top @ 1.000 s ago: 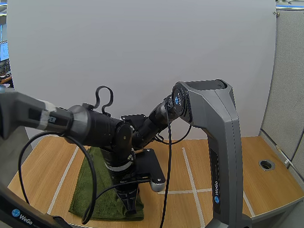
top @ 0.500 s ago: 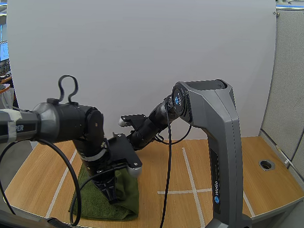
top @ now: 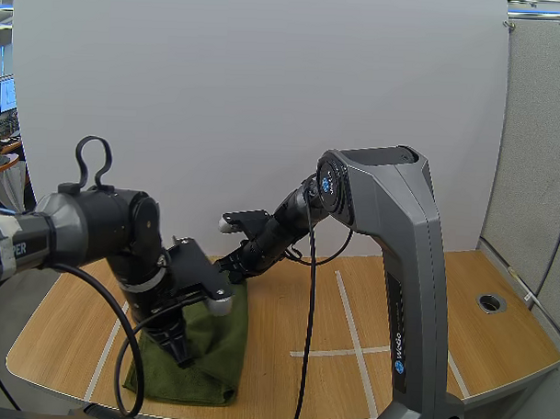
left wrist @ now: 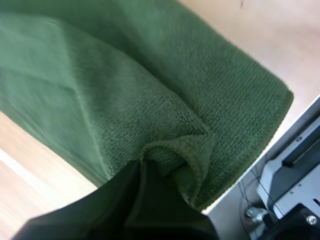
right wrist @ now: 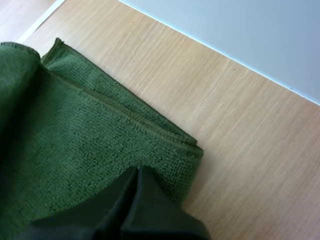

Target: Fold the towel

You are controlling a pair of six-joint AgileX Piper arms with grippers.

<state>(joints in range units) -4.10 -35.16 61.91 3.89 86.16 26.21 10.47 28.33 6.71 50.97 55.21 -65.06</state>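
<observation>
A dark green towel [top: 218,341] lies on the wooden table [top: 423,325] at the front left, its near part bunched and folded over. My left gripper [top: 180,351] points down into it. In the left wrist view the gripper [left wrist: 141,162] is shut on a puckered fold of the towel [left wrist: 100,90], close to the table's front edge. My right gripper [top: 230,269] sits at the towel's far right corner. In the right wrist view its fingers form one shut wedge [right wrist: 136,170] resting on the flat, layered towel [right wrist: 75,140], just inside that corner.
The tall grey stand [top: 402,269] of the right arm rises from the table's front right. White tape lines [top: 350,322] cross the wood. A round cable hole [top: 490,302] is at the far right. Bare wood stretches right of the towel.
My left arm has swung left and drawn the pinched near part of the towel leftward, so the towel now looks narrower and doubled over. The right gripper has barely moved.
</observation>
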